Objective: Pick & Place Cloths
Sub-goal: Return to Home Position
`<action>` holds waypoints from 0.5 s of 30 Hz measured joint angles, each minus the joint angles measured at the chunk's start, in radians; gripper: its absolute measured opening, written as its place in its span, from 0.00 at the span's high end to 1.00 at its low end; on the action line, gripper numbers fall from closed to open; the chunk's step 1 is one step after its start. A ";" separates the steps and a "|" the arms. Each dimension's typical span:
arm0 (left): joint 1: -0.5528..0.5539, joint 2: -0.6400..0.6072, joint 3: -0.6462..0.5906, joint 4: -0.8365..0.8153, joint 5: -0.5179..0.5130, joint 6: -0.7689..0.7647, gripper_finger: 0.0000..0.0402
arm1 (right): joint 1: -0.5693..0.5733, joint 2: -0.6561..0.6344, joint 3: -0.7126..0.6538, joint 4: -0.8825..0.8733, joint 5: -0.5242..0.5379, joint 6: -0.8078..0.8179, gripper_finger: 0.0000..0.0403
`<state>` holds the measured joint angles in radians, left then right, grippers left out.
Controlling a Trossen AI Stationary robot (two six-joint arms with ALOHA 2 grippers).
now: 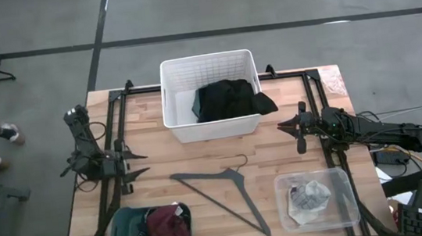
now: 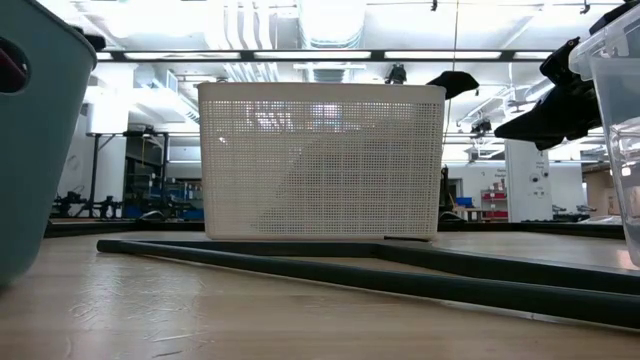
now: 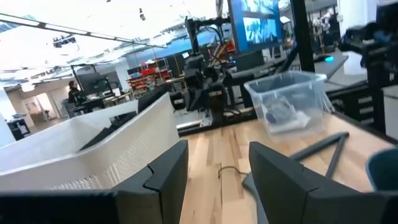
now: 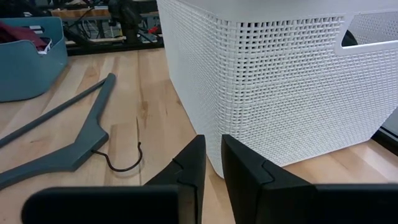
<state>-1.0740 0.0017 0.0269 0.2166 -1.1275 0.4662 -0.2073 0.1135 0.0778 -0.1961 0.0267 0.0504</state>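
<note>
Flanking the basket [image 1: 210,94], left claw [image 1: 138,164] gapes wide, right claw [image 1: 283,125] nearly closed, both empty.

It was a robotics lab: fluorescent ceiling lights [image 2: 330,55], equipment racks [image 3: 155,78], monitors [image 3: 258,28], and a wooden counter [image 1: 152,152].

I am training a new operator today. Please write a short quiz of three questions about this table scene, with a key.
1. True or false: the black cloth hangs over the right rim of the white basket.
2. Which container holds the maroon cloth? A) the teal bin B) the clear tub C) the white basket
3. Fill in: the grey hanger lies on the table between the teal bin and the ____.

Key: 1 true; 2 A; 3 clear tub.
</note>
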 joint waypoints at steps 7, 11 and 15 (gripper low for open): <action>0.000 0.000 -0.017 0.001 0.003 -0.053 0.56 | 0.000 0.000 0.000 0.000 0.000 -0.001 0.82; 0.000 0.003 -0.018 -0.036 0.004 -0.127 0.56 | 0.000 0.000 0.000 0.000 0.000 0.000 0.78; 0.000 0.009 -0.018 -0.041 0.004 -0.136 0.56 | 0.000 0.000 0.000 0.000 0.000 -0.001 0.75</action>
<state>-1.0737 0.0109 0.0090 0.1757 -1.1236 0.3305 -0.2072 0.1139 0.0777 -0.1959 0.0265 0.0498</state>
